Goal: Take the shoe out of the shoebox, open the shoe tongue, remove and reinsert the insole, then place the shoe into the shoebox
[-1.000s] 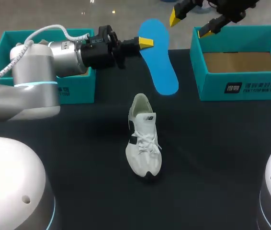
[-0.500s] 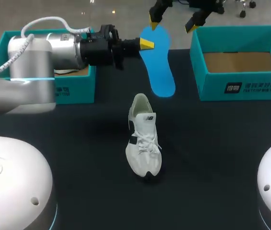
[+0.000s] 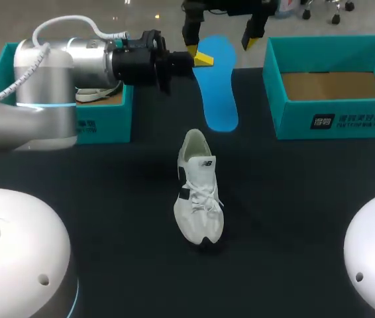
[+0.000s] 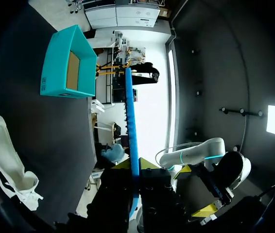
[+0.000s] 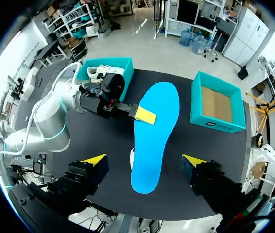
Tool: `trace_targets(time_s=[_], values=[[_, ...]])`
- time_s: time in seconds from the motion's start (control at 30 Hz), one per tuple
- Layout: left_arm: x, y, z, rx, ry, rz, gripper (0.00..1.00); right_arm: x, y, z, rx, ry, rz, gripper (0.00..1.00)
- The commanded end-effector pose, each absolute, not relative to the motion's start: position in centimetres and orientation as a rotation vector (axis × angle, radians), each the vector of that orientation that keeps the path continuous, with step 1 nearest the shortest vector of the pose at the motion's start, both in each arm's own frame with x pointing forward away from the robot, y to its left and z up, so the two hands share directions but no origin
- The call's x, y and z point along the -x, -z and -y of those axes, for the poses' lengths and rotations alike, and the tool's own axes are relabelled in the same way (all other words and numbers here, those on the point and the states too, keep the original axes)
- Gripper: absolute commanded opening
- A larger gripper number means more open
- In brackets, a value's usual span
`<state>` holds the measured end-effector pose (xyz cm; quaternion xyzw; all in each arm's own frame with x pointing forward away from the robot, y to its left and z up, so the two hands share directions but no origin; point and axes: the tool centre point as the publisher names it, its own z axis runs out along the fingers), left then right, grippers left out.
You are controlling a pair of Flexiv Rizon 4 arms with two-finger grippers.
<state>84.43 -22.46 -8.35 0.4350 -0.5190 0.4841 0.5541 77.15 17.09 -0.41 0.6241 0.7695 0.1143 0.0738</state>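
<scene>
A blue insole hangs in the air over the back of the table, with my left gripper shut on its edge near the toe end. In the left wrist view the insole runs edge-on out from between the left gripper's yellow tips. My right gripper hovers open above the insole, one finger on each side, not touching it. From the right wrist view the insole lies below the right gripper. The white shoe stands on the table's middle, toe toward me.
A teal shoebox, open and with a bare cardboard floor, stands at the back right. A second teal box at the back left holds another white shoe. Black table surface lies in front of and beside the shoe.
My right gripper has swung left from over the right box until it is above the insole. The left arm has shifted the insole slightly left and straighter.
</scene>
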Motion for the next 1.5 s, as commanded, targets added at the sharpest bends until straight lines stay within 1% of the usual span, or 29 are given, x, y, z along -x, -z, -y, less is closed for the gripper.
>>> trace_targets(time_s=[0.03,0.3,1.17,1.23,1.27,1.3,1.5], values=[[-84.5,8.4,22.6,-1.017,-1.128,1.233,0.0,-77.9,0.3,-18.2,-1.862,-0.061,-2.182,1.0],[-84.4,8.2,22.4,-1.01,-1.132,1.222,0.0,-78.5,0.6,-18.4,-2.039,-0.085,-2.118,1.0],[-84.3,8.6,22.1,-1.018,-1.144,1.23,0.0,-78.7,0.7,-18.5,-2.072,-0.113,-2.104,1.0],[-84.3,8.6,22.0,-1.02,-1.146,1.228,0.0,-79.0,0.8,-17.6,-2.085,-0.124,-2.093,1.0],[-84.2,8.6,22.0,-1.019,-1.147,1.228,0.0,-79.0,0.8,-17.3,-2.139,-0.236,-2.136,1.0],[-84.2,8.6,22.0,-1.018,-1.148,1.227,0.0,-79.1,0.8,-16.9,-2.135,-0.211,-2.123,1.0],[-84.1,8.6,21.9,-1.015,-1.168,1.227,0.0,-79.7,1.0,-15.3,-2.227,-0.402,-2.161,1.0]])
